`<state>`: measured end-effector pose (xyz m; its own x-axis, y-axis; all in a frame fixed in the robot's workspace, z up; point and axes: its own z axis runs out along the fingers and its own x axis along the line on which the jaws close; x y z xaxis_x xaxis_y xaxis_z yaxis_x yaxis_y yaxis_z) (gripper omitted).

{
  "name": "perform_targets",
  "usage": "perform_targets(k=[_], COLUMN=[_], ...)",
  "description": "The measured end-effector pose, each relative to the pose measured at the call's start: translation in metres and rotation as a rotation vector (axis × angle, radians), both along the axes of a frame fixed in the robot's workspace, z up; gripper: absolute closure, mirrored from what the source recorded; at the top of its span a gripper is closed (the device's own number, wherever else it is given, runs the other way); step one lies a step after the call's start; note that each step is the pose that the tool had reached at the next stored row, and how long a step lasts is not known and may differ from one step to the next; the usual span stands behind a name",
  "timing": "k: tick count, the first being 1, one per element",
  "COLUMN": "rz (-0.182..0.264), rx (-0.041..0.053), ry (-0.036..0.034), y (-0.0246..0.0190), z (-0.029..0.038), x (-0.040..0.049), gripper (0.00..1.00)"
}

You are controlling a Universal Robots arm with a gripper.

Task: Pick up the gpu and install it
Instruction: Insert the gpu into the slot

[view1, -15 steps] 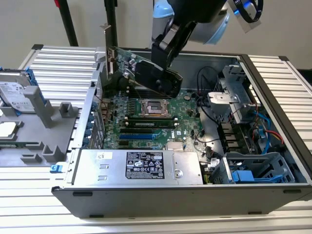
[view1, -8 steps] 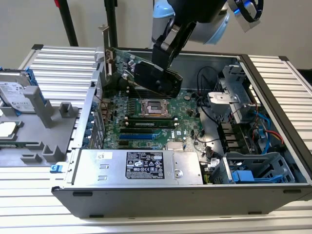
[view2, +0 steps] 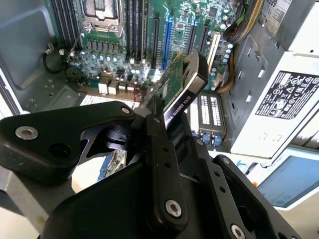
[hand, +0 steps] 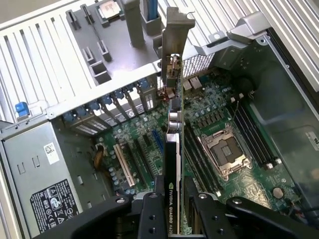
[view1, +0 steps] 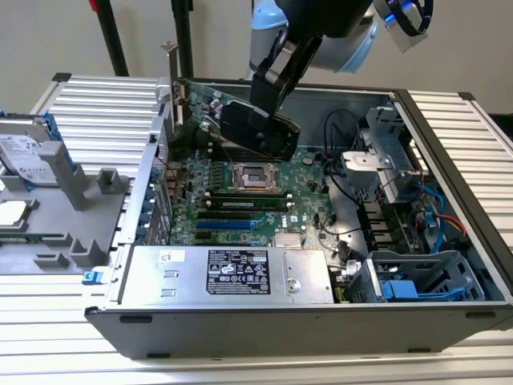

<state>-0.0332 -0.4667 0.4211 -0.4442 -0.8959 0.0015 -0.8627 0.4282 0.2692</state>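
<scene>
The gpu (view1: 232,124), a green card with a black shroud and a silver end bracket (view1: 170,74), hangs tilted in the air above the motherboard (view1: 240,204) inside the open computer case (view1: 264,329). My gripper (view1: 268,100) is shut on the card's shroud end. In the first wrist view the gpu (hand: 173,144) stands edge-on over the row of expansion slots (hand: 144,152), its bracket (hand: 175,45) reaching toward the case's rear wall. The second wrist view has the black fingers (view2: 155,127) clamped on the gpu (view2: 183,84).
A grey power supply (view1: 232,273) fills the case's near side. Cables and drive cages (view1: 417,277) crowd the exterior view's right. The CPU socket (hand: 224,149) and memory sticks lie beside the slots. Outside the case, a grey fixture (view1: 72,208) and a hard drive (view1: 24,152) rest on the ribbed table.
</scene>
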Motion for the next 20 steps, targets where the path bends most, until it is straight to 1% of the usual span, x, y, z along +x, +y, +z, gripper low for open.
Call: perform_targets(k=[20], rz=[0.017], rx=[0.0], ry=[0.0], y=[0.0], z=[0.0], x=[0.0], gripper=[1.0])
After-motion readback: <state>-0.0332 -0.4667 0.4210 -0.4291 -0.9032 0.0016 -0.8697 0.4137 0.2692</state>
